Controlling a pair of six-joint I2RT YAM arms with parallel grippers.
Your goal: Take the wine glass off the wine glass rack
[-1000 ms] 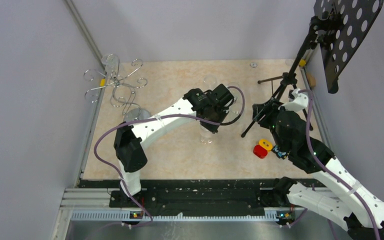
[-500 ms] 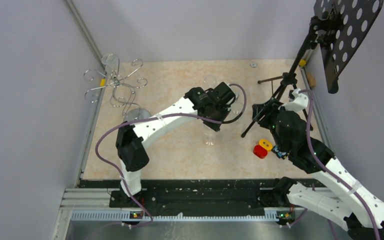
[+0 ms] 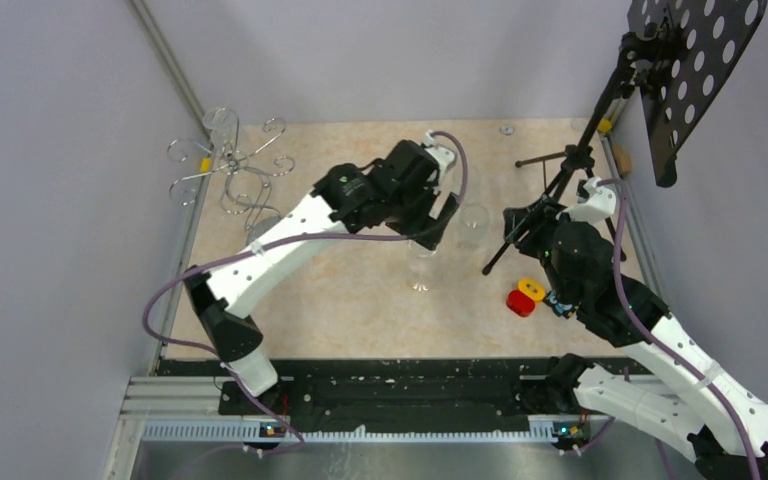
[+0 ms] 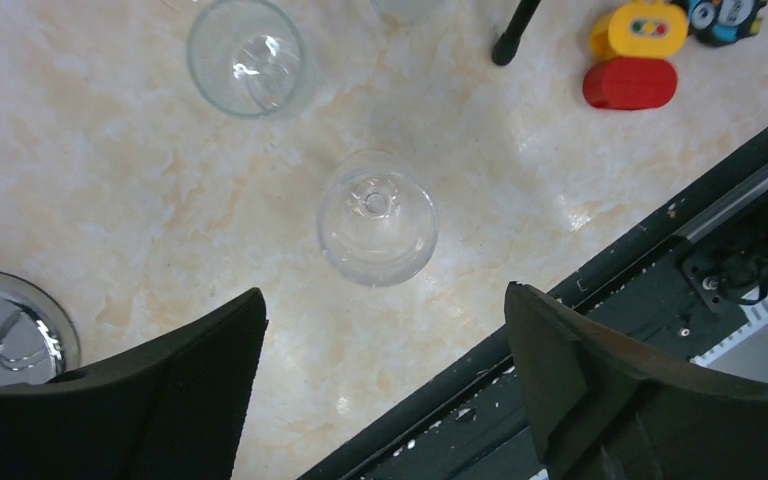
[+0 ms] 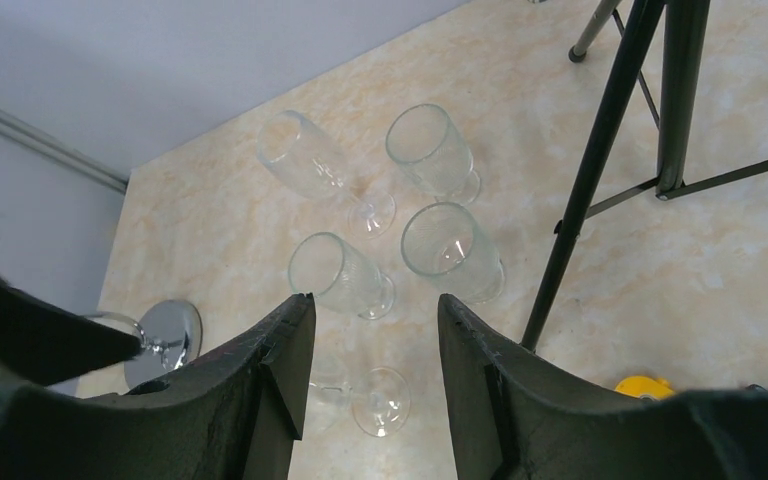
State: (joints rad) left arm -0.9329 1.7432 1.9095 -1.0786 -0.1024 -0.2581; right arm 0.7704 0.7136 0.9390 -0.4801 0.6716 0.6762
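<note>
Fingers [image 4: 160, 390] of the left gripper [image 4: 385, 305] fill the near edge of the left wrist view, spread wide at five and seven o'clock with nothing between them. Just beyond their tips the wine glass [image 4: 377, 217] stands upright on the table [image 4: 110, 200], seen straight down its bowl and touching neither finger. A red and yellow block [image 4: 630, 82] lies at one o'clock.

The top view hides that gap, since the left arm's wrist covers the glass's rim near the table's centre.

The right gripper [image 5: 375, 300] is parted halfway and pinches nothing. Its camera shows four other glasses [image 5: 450, 250] grouped together past the fingers, two of them side by side, and the standing glass low between the finger shadows.

Only the top view takes in the whole wine glass rack [image 3: 230, 165], at ten o'clock on the table and well apart from the glass. A clear glass sits among its far loops; both wrist views catch only its mirrored base. At two o'clock rises the black music stand [image 3: 663, 150].
</note>
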